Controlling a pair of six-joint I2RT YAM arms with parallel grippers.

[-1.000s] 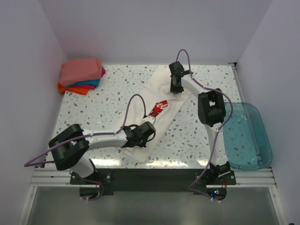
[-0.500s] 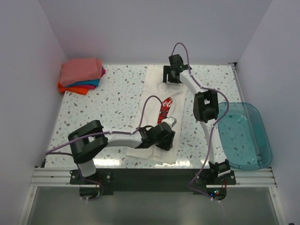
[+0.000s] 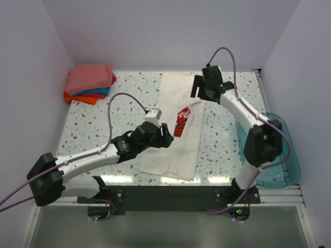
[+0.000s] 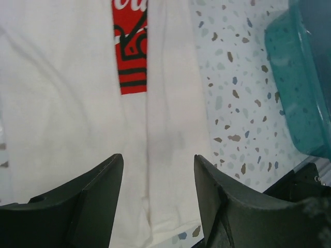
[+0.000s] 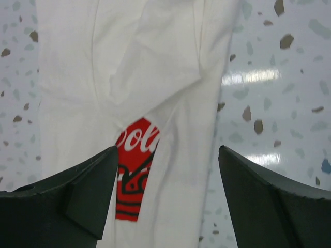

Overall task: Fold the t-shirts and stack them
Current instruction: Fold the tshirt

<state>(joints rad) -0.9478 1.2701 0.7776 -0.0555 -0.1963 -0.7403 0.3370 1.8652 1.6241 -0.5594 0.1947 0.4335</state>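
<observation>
White shirt (image 3: 175, 154) lying folded lengthwise; I'm seeing left fingers (image 4: 90, 204), right fingers (image 5: 77, 194) released, empty; cross-folding, stacking on pile (image 3: 90, 80) remaining.

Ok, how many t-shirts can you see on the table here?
4. A white t-shirt lies folded lengthwise mid-table; a salmon-pink shirt, teal shirt and orange shirt sit stacked in the far-left corner. The stack may hide more.
</observation>
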